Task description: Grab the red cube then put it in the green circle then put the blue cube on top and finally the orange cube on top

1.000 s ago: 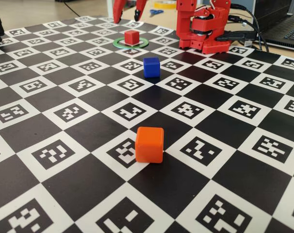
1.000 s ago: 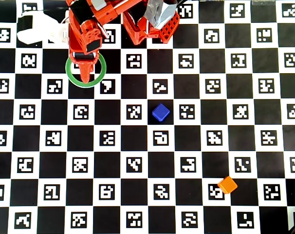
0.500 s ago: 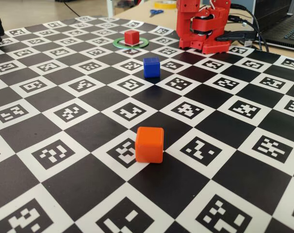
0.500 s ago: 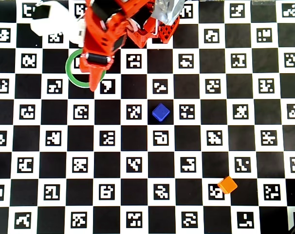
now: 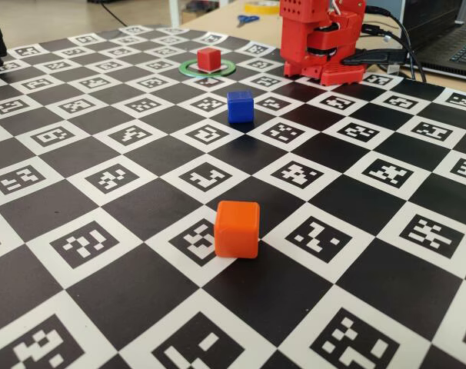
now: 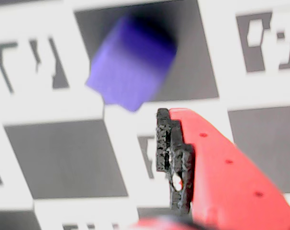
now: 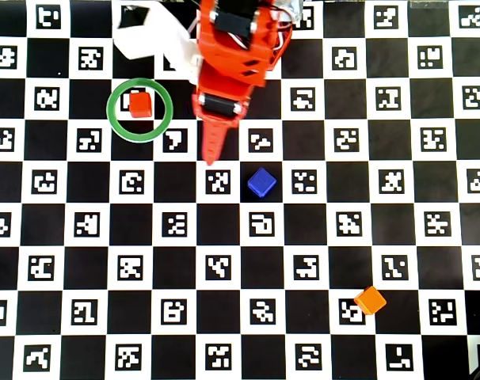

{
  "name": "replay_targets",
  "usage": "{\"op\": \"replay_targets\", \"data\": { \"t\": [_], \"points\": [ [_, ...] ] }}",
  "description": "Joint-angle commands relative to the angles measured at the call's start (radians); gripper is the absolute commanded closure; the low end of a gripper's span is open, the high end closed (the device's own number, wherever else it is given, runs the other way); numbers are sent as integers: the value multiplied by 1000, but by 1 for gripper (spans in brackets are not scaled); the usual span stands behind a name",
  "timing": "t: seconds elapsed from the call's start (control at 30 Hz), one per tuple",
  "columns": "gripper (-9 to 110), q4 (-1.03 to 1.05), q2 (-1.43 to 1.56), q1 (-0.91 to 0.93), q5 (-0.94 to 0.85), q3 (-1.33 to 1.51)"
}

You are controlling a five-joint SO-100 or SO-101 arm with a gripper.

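Observation:
The red cube (image 7: 140, 104) sits inside the green circle (image 7: 112, 111), nearer its upper edge; the fixed view shows the same red cube (image 5: 209, 58) on the green circle (image 5: 188, 68). The blue cube (image 7: 261, 182) stands alone on a black square, and shows blurred in the wrist view (image 6: 133, 64). The orange cube (image 7: 370, 300) lies far away at the lower right, closest to the camera in the fixed view (image 5: 237, 229). My gripper (image 7: 211, 154) hovers between ring and blue cube, holding nothing. In the wrist view only one padded finger (image 6: 173, 158) shows, with bare board beside it.
The board is a black-and-white checker mat with printed markers. The red arm base (image 5: 321, 42) stands at the back, with cables and a laptop (image 5: 456, 46) to its right. Blue-handled scissors (image 5: 248, 19) lie beyond the mat.
My gripper has left the green circle and swung right toward the blue cube in the overhead view, uncovering the red cube in the ring. No cube has moved.

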Motion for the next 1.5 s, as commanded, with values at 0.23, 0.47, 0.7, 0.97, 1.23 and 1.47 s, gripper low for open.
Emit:
{"op": "replay_targets", "data": {
  "t": [0.23,0.47,0.7,0.97,1.23,1.47],
  "points": [
    [64,-83,-130,-147,225,-164],
    [65,-190,-206,-284,356,-153],
    [65,-331,-235,-290,385,-115],
    [65,-318,-419,-291,469,-78],
    [64,-379,-437,-305,649,48],
    [64,-503,-433,-307,667,172]
  ]
}}
